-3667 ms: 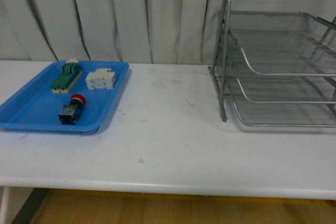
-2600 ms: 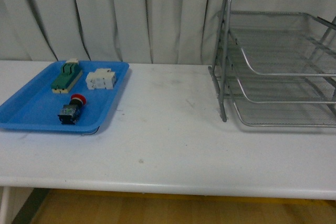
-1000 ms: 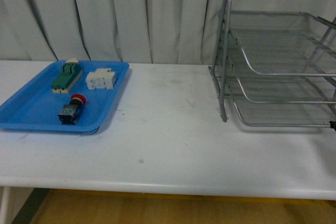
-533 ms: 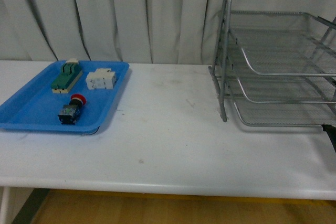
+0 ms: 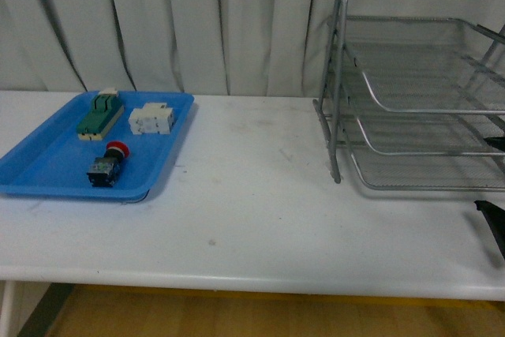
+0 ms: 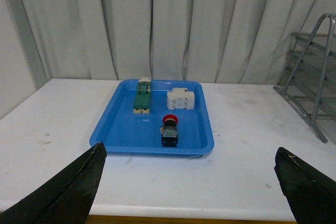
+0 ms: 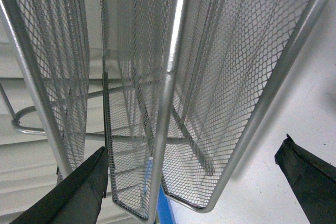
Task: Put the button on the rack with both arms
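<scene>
– So, how far along is it?
– Nothing is done yet. The button lies in the blue tray at the left of the worktop, well apart from the rack. Pickup, transfer and placing are all left, I judge.
– And the tools?
– The left tool gapes wide and empty. The right tool does too, near the rack.
– Which way does the button lie?
– On its side, red cap toward the curtain, long axis roughly front to back.

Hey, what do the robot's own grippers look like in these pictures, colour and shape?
The left gripper and right gripper show only fingers: plain matte black, wedge-shaped, tapering to points. No cables or markings are visible. The front view catches just a black sliver of the right arm.
</scene>
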Tool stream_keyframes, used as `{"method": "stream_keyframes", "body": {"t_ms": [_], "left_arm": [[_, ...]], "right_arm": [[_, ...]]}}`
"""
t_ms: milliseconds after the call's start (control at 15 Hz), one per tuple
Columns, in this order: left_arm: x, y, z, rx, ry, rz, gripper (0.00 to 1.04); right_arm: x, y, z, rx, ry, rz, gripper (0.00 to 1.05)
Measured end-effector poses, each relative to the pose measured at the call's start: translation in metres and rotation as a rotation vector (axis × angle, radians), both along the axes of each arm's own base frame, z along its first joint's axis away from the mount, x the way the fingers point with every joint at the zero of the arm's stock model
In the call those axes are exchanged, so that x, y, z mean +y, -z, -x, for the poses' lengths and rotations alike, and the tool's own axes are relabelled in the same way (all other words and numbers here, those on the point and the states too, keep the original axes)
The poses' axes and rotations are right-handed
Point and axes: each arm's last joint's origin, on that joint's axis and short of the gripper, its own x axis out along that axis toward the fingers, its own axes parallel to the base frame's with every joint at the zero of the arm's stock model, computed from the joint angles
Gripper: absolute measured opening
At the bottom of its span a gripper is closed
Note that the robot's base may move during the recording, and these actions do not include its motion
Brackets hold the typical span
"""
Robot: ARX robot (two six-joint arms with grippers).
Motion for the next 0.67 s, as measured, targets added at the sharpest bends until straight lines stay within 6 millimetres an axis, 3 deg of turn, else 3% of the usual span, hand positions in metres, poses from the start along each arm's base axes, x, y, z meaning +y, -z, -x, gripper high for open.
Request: {"method": "stream_keyframes", "body": {"t_ms": [267, 667], "left_arm": [[0.0, 0.0, 0.0, 0.0, 0.0, 0.0, 0.98], [0.0, 0.0, 0.0, 0.0, 0.0, 0.0, 0.98]], "right_arm": [[-0.005, -0.007, -0.015, -0.054, -0.001, 0.024, 0.98], [-0.009, 0.0, -0.025, -0.056, 0.004, 0.04, 0.98]]}}
